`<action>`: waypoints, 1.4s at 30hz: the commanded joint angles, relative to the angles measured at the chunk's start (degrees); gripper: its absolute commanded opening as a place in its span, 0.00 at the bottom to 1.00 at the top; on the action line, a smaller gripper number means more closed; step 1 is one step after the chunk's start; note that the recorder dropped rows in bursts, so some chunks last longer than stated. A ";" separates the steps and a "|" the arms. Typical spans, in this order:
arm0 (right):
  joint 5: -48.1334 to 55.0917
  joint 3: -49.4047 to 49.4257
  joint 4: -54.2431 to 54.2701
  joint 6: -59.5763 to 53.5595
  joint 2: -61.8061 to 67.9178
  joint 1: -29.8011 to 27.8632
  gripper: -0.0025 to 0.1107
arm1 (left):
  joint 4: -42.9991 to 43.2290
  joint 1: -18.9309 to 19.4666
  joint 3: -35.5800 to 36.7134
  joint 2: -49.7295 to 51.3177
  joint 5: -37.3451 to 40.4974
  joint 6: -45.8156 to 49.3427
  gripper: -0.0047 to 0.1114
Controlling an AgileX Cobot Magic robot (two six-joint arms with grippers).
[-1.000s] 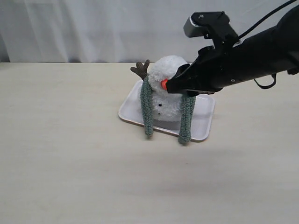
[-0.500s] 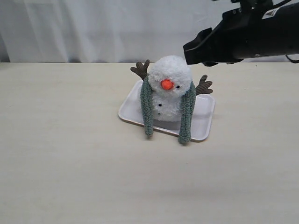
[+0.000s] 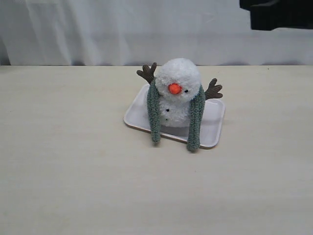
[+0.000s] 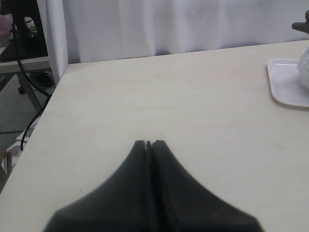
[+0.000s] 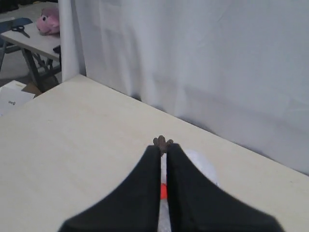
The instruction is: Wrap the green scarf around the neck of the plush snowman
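Note:
The plush snowman [image 3: 177, 78] sits upright on a white tray [image 3: 215, 127], its orange nose toward the exterior camera. The green scarf [image 3: 196, 120] hangs round the back of its neck. Both ends drop down the front, one on each side of the body, past the tray's front rim onto the table. My right arm [image 3: 279, 12] is high at the upper right corner, well clear of the snowman. In the right wrist view my right gripper [image 5: 163, 147] is shut and empty, above the snowman [image 5: 203, 166]. My left gripper [image 4: 149, 143] is shut and empty over bare table, far from the tray [image 4: 287, 82].
Brown twig arms [image 3: 146, 73] stick out on both sides of the snowman. White curtain [image 3: 122, 29] backs the table. The table's edge [image 4: 50, 104] and a side table with cables show in the left wrist view.
My right arm has lifted up and back to the right, away from the snowman's head, leaving the scarf draped there. Snowman and scarf have kept still over the last half second.

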 commanded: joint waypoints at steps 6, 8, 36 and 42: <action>0.47 3.67 -0.58 0.32 -11.06 -0.27 0.06 | -0.01 -0.45 0.11 -0.03 -0.61 0.17 0.04; 0.47 4.43 -0.58 0.63 -13.10 -0.27 0.06 | -0.01 -0.45 0.11 -0.03 -0.61 0.17 0.04; -0.54 19.99 1.11 3.40 -49.88 -0.27 0.06 | -0.01 -0.45 0.11 -0.03 -0.75 0.17 0.04; 1.95 21.11 1.11 6.97 -55.04 -0.16 0.06 | -0.01 -0.45 0.11 -0.03 -0.75 0.17 0.04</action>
